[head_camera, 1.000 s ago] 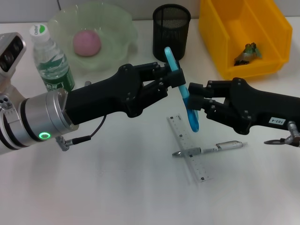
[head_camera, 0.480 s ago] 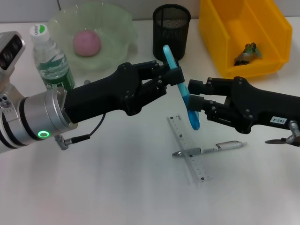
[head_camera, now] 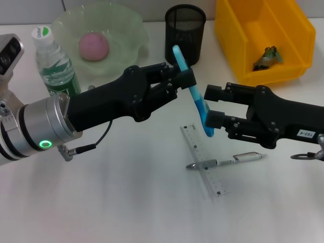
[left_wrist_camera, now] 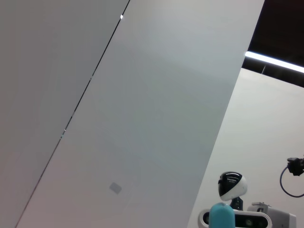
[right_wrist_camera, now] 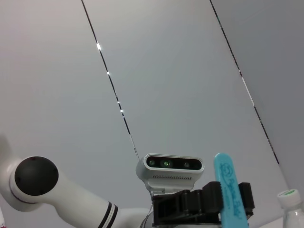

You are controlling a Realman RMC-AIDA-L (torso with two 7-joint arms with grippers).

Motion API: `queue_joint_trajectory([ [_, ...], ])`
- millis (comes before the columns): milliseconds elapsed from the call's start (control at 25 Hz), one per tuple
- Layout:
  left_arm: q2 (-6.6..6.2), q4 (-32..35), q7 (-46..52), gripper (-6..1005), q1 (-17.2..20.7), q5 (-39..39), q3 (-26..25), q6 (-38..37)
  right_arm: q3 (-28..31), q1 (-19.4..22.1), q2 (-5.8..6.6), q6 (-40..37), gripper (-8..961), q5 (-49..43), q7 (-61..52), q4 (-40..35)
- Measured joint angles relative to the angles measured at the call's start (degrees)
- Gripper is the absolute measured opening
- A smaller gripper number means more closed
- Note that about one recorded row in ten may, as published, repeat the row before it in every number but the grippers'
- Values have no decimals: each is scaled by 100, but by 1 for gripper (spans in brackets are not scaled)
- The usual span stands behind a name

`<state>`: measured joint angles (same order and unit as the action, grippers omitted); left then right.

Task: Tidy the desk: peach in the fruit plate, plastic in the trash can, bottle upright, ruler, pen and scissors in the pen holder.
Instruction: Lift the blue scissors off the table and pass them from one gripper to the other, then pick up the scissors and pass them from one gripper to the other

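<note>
The light blue scissors point(head_camera: 199, 103) hang tilted above the desk point(head_camera: 126, 202), with my left gripper point(head_camera: 186, 78) shut on their upper half. My right gripper point(head_camera: 211, 107) is open, its fingers spread on either side of the scissors' lower end. In the right wrist view the scissors point(right_wrist_camera: 230, 190) stand in the left gripper point(right_wrist_camera: 202, 206). Below them the pen point(head_camera: 228, 161) lies across the clear ruler point(head_camera: 205, 159). The black pen holder point(head_camera: 185, 33) stands behind. The peach point(head_camera: 93, 46) sits in the fruit plate point(head_camera: 126, 23), and the bottle point(head_camera: 55, 66) is upright. Crumpled plastic point(head_camera: 268, 55) lies in the yellow trash can point(head_camera: 243, 45).
The pen holder stands just behind the raised scissors, between the fruit plate and the trash can. The bottle is close to my left forearm. The left wrist view shows the scissors' blue tip point(left_wrist_camera: 222, 216) and my right wrist's camera against ceiling and wall.
My right gripper's fingers have spread apart and let go of the scissors. The left gripper keeps hold and has carried them slightly toward the pen holder.
</note>
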<state>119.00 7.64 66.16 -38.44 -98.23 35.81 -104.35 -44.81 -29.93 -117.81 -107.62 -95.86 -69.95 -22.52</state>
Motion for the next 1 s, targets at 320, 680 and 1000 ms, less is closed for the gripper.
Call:
queue_joint_trajectory([
  [320,0,-20,94,222,39,0,-236,10,60,293,1,-131,623,18,298,-246],
  [680,-4,-298,663,222,186,-1,-778,-34,1107,926,-39,-621,621,76,2312,142],
  [1000,9,-559,744,222,219,-4,-899,81,1159,1084,-135,-485,619,50,3836,945],
])
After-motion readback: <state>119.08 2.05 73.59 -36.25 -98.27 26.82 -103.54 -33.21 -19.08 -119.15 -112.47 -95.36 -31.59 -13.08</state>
